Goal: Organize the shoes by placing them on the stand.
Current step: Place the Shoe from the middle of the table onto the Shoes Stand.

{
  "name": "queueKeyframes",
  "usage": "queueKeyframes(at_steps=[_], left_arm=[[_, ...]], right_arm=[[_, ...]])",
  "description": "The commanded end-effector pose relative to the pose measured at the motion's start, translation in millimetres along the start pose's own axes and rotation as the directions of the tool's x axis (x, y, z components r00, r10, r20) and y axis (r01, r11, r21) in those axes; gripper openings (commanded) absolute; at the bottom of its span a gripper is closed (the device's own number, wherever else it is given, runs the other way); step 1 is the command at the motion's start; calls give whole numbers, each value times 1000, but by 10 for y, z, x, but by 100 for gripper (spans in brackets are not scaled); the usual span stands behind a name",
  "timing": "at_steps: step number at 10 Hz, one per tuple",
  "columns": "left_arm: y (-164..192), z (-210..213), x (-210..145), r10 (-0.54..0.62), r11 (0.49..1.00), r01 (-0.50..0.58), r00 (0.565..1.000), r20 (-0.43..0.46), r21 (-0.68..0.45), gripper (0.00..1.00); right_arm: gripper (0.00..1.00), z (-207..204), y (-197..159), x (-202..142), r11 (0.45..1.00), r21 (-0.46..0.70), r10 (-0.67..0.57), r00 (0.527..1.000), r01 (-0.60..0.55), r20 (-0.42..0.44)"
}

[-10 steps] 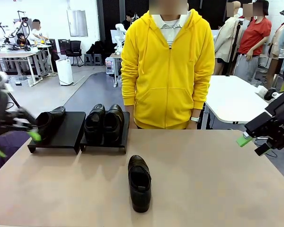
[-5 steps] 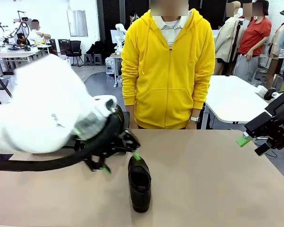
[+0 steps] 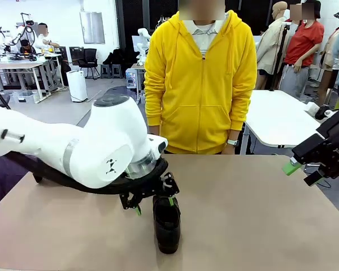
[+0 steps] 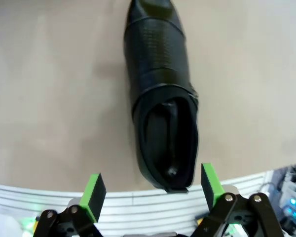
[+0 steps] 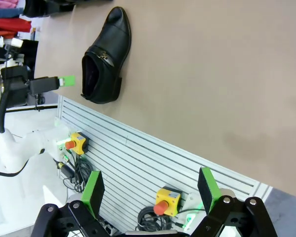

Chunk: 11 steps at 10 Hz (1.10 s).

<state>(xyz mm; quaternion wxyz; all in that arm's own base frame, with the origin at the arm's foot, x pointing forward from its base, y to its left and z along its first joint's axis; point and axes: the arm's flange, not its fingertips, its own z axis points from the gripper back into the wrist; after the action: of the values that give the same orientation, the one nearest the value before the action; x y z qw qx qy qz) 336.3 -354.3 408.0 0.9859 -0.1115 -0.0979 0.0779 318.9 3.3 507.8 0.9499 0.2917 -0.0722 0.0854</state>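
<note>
Now the left hand hangs low over the tan counter, its white arm sweeping in from the left edge and crossing toward the middle in the front view. Its two green-padded fingers stand wide apart and grip nothing; in the left wrist view they flank the heel end of a single black shoe without touching it. That shoe lies flat on the counter near the robot's edge, about at the middle, with its heel and opening toward the robot and its rounded toe toward the far side where the person stands. From the right wrist view the same shoe shows glossy leather, a dark sole and an open collar, and one green pad of the left hand sits just beside its heel. The right hand hovers well apart, beyond the counter's right edge, jaws spread and empty; its own green fingers rise from the bottom of its wrist view above a grey slatted panel carrying two yellow boxes with red buttons. A person in a yellow hooded top stands at the far side of the counter, arms down.
</note>
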Motion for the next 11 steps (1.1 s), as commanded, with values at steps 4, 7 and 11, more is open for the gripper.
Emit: queueKeyframes(at_steps=[4, 7, 11], left_arm=[[-190, -487, -85, -5, 992, 2, 1000, 27, 124, 100], [-131, -610, -75, 39, 990, -44, 999, 35, 133, 100], [-109, -704, -88, 44, 984, -62, 993, 106, 167, 0]], right_arm=[[100, 12, 7, 21, 999, 29, 18, 1000, -18, 6], [100, 12, 7, 21, 999, 29, 18, 1000, -18, 6], [100, 12, 7, 21, 999, 29, 18, 1000, -18, 6]])
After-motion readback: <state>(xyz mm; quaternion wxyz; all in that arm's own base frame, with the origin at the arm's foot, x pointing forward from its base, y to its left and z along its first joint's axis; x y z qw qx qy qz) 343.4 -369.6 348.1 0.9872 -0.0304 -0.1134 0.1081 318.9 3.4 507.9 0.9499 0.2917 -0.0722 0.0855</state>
